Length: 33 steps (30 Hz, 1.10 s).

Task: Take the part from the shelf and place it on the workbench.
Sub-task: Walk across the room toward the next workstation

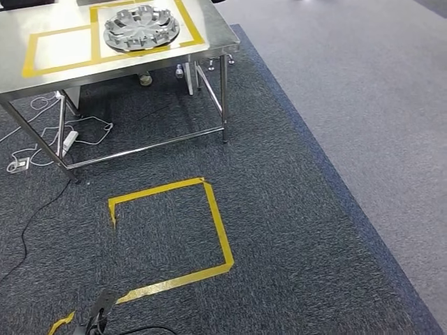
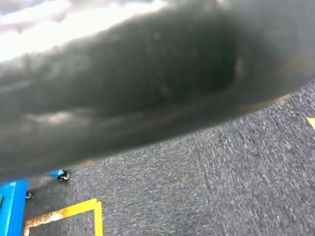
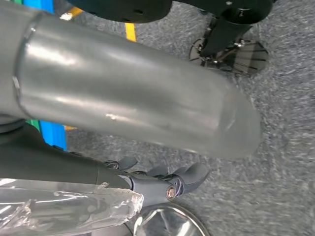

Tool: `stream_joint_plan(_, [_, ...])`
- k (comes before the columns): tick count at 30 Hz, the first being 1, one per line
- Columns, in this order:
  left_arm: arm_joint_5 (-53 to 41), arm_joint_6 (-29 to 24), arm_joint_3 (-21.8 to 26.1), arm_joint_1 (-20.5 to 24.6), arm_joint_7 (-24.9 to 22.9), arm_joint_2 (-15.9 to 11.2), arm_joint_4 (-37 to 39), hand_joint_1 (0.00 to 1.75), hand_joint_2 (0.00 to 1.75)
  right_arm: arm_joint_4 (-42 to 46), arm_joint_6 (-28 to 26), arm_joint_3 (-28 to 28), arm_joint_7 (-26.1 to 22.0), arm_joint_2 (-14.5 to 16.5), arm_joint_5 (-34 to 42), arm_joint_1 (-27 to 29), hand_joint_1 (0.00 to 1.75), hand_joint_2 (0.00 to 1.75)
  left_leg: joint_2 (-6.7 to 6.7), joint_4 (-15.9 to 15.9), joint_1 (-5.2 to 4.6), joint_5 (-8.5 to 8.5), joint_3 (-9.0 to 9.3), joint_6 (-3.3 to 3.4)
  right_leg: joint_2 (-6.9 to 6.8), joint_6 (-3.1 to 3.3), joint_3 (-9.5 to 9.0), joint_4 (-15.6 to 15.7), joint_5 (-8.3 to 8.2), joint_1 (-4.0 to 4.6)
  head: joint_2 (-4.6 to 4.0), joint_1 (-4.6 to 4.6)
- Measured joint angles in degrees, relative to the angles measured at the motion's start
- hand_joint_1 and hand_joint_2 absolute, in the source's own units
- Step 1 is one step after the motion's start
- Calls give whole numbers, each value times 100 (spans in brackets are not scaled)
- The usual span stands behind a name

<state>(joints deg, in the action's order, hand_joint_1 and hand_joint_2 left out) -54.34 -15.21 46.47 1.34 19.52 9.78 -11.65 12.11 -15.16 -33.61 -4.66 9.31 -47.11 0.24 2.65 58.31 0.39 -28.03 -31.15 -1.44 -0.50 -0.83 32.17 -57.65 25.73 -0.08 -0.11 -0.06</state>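
Near: yellow floor tape (image 1: pixel 174 234) on dark carpet. The right hand (image 3: pixel 163 179) has its fingers extended, apparently empty; the left hand's state cannot be told. Far: the part (image 1: pixel 140 28), a silvery spoked wheel cover, lies on the desk (image 1: pixel 63 70) inside a taped square; it is judged light, rigid and smooth, best gripped at the rim.

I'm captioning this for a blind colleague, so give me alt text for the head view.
A silver wheel cover lies inside a yellow tape rectangle on a steel workbench at upper left. On the dark carpet in front, a yellow tape square marks the floor. White cables and a power strip lie under the bench.
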Motion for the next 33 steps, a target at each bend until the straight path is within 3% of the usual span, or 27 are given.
stream_joint_plan(3, [0, -4, 0, -9, -1, 3, 0, 0, 0, 0, 35, 1, 5, 3, -1, -18, 0, 0, -193, 999, 11, -538, -461, -47, 109, 72, 29, 14, -32, -10, 0, -25])
stream_joint_plan(4, [0, -5, 0, -13, -3, 3, 0, 0, 0, 0, 41, 1, 5, 4, -1, -16, 0, 0, -211, 1300, 12, -638, -607, -51, 153, 78, 40, 14, -37, -9, 0, -27])
stream_joint_plan(5, [0, -5, 1, -15, -5, 0, 0, 0, 0, 0, 45, 0, 5, 5, -1, -11, 0, 0, -222, 1428, 13, -628, -671, -51, 200, 78, 46, 13, -43, -9, 0, -27])
stream_joint_plan(6, [0, -6, 1, -16, -8, -4, 0, 0, 0, -1, 52, -1, 5, 5, -1, -5, 0, 0, -232, 1336, 14, -509, -630, -47, 252, 72, 48, 12, -50, -11, 0, -27])
stream_joint_plan(7, [-1, -7, 1, -16, -9, -8, 0, 0, 0, -1, 60, -1, 7, 7, -1, -2, 0, 0, -253, 1053, 18, -315, -491, -40, 306, 60, 48, 9, -58, -17, 0, -27])
stream_joint_plan(9, [-3, -7, 0, -11, -9, -10, 0, 0, 0, -2, 78, -1, 18, 9, -2, -10, 0, 0, -407, 288, 38, 21, -116, -24, 403, 14, 65, -19, -66, -15, 0, -32])
stream_joint_plan(11, [-7, -5, 0, -4, -9, -6, 0, 0, 0, -2, 85, -1, 32, 9, -10, -16, 0, 0, -539, -112, 47, 105, 68, 15, 481, -53, 108, -36, -76, -4, 0, -36])
stream_joint_plan(14, [-9, -4, 1, 1, -9, 8, 0, 0, 0, -2, 97, -1, 46, 9, -60, 17, 0, 0, -467, -158, 43, 121, 74, 134, 512, -152, 177, -32, -85, -16, 0, -37])
stream_joint_plan(16, [-9, -4, 2, -1, -9, 9, 0, 0, 0, -2, 101, -1, 56, 9, -85, 18, 0, 0, -377, -174, 60, 145, 76, 209, 337, -204, 331, -372, 139, -17, 0, -2])
stream_joint_plan(18, [-9, -4, 4, -16, -9, 2, 0, 0, 0, -2, 107, 2, 57, 10, -87, -1, 0, 0, -278, -173, 47, 145, 71, 243, 154, -245, 678, -1132, 547, -23, 0, 28])
stream_joint_plan(19, [-9, -4, 4, -24, -9, 2, 0, 0, 0, -3, 114, 3, 61, 10, -88, -4, 0, 0, -227, -171, 41, 144, 70, 245, 121, -260, 835, -1477, 688, -28, 0, 26])
stream_joint_plan(20, [-9, -3, 4, -27, -9, 2, 0, 0, 0, -3, 122, 3, 66, 11, -90, 0, 0, 0, -181, -170, 37, 141, 71, 246, 104, -270, 912, -1662, 731, -30, 0, 27])
stream_joint_plan(21, [-9, -1, 4, -26, -9, 2, 0, 0, 0, -4, 131, 3, 71, 11, -92, 6, 0, 0, -141, -170, 36, 138, 76, 242, 92, -272, 874, -1616, 660, -33, 0, 27])
stream_joint_plan(24, [-12, 11, 4, -22, -9, 4, 0, 0, 0, -4, 146, 3, 78, 11, -97, -1, 0, 0, -40, -162, 22, 109, 110, 196, -53, -241, 263, -520, 167, -30, 0, 29])
stream_joint_plan(26, [-14, 16, 4, -18, -8, 3, 0, 0, 0, -4, 155, 3, 83, 11, -99, -21, 0, 0, 13, -157, -4, 93, 122, 135, -124, -188, 24, -86, 46, -16, 0, 20])
stream_joint_plan(28, [-15, 19, 4, -8, -7, 3, 0, 0, 0, -4, 163, 3, 92, 10, -101, -18, 0, 0, 57, -170, -2, 102, 124, 67, -65, -115, 32, -62, 36, 2, 0, 14])
stream_joint_plan(30, [-15, 21, 4, 1, -4, 1, 0, 0, 0, -4, 169, 2, 103, 9, -102, -6, 0, 0, 8, -82, 17, 19, 85, -2, -2, -37, 48, -40, 2, -7, 0, 7])
stream_joint_plan(31, [-15, 24, 4, 2, -2, 1, 0, 0, 0, -4, 173, 2, 105, 9, -103, -9, 0, 0, -52, 108, 21, -113, -1, -28, 31, 3, 52, -27, -14, -19, 0, -2])
stream_joint_plan(33, [-15, 27, 3, -1, 2, 3, 0, 0, 0, -4, 178, 3, 106, 10, -104, -18, 0, 0, -179, 821, 23, -494, -335, -51, 99, 47, 66, -21, -27, -27, 0, -23])
